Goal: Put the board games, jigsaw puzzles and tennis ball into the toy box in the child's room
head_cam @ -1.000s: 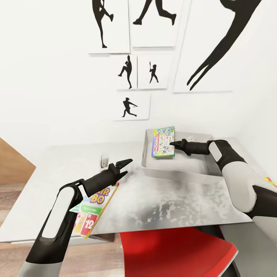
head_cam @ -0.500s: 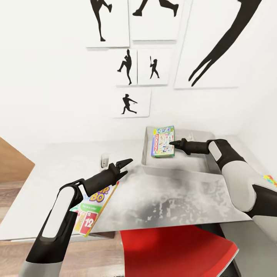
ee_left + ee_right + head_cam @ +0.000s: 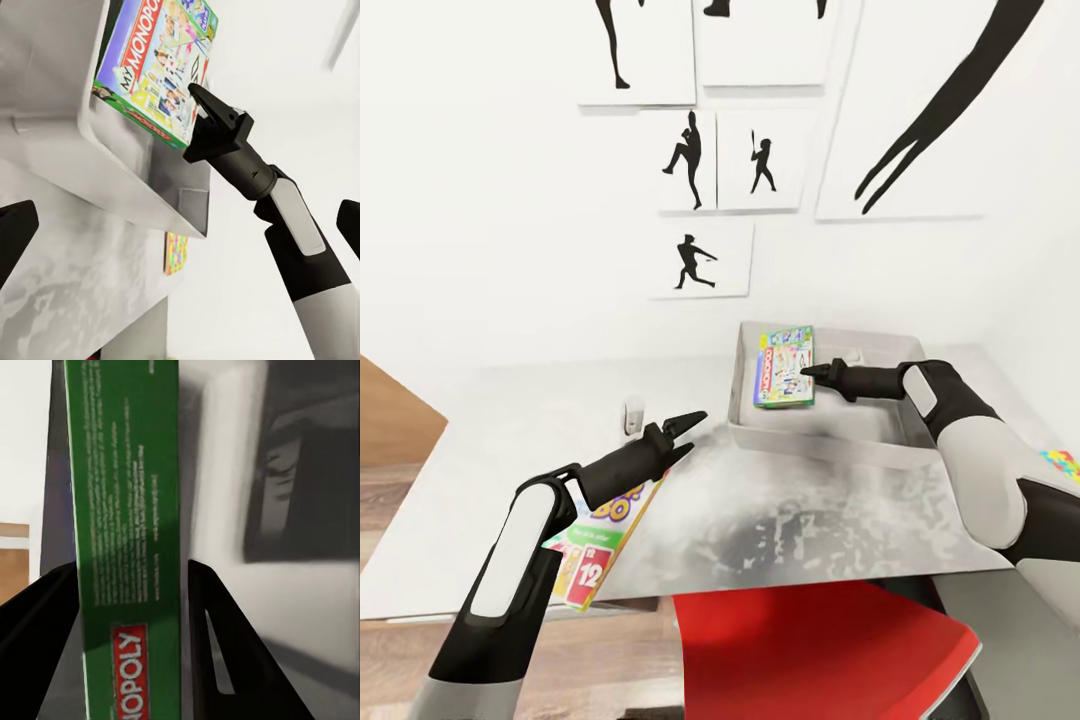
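The multicoloured MONOPOLY board game is tilted up inside the pale grey toy box at the back right of the table. My right gripper is shut on its edge; the right wrist view shows its green side between the two fingers. The left wrist view sees the same game above the toy box wall. My left gripper hovers open over the table, left of the toy box. The SKIP-BO board game lies under my left forearm, overhanging the table's front edge. A jigsaw puzzle lies at far right.
A red chair stands under the table's front edge. A small white object stands on the table near my left gripper. The white wall with black silhouette posters rises right behind the table. Wooden floor lies to the left.
The whole picture has shifted slightly, so the camera moved. Both arms, the MONOPOLY game and the SKIP-BO game keep their places.
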